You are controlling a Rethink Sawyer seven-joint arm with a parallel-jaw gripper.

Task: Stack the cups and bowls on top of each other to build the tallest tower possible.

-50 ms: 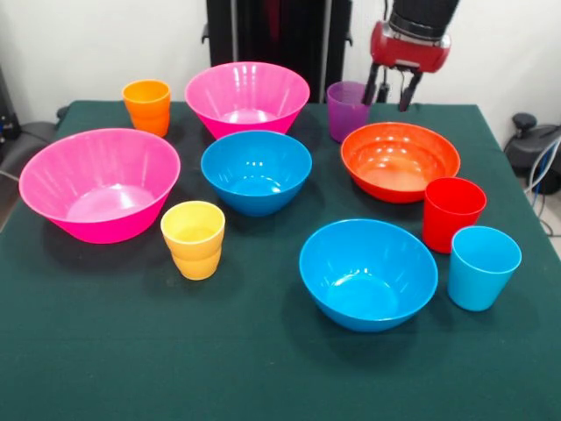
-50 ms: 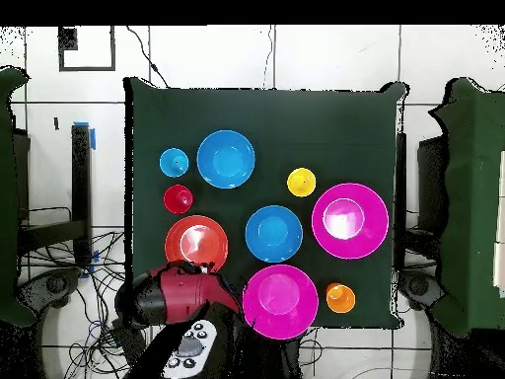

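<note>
The gripper [image 1: 392, 95] hangs with fingers apart above the far rim of the orange-red bowl [image 1: 400, 161], beside the purple cup.

bright even light, soft shadows (under rims), glare inside glossy bowls [image 1: 256, 171]

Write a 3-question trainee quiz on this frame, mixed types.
1. True or false: some cup already sits inside a bowl.
2. Which cup is the claw nearest? A) yellow B) purple C) light blue
3. Fill in: the red cup stands between the orange-red bowl and the ____ cup.

Key: 1 false; every cup and bowl stands apart on the table. 2 B, the purple cup. 3 light blue.
</note>
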